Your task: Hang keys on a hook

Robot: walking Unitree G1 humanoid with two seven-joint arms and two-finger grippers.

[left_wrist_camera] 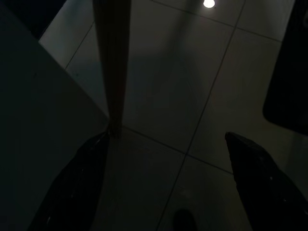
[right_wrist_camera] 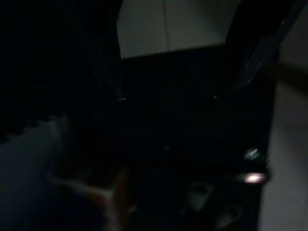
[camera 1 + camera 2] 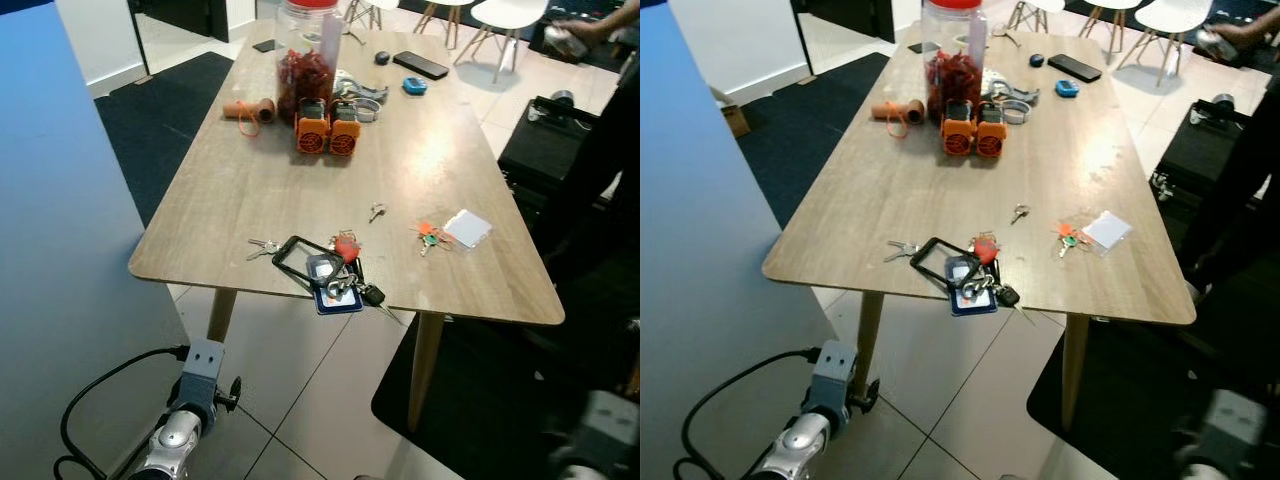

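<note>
Lying on table (image 3: 250, 180): four key bunches (image 3: 338, 272).

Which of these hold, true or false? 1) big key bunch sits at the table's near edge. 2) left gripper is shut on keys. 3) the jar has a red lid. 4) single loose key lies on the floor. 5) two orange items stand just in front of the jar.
1) True: the key bunch with its black loop and blue tag lies at the near edge of the table, partly overhanging it.
2) False: the left gripper is open, low over floor tiles, holding nothing.
3) True: the jar has a red lid.
4) False: the single key lies on the tabletop.
5) True: the two orange items stand side by side before the jar.
</note>
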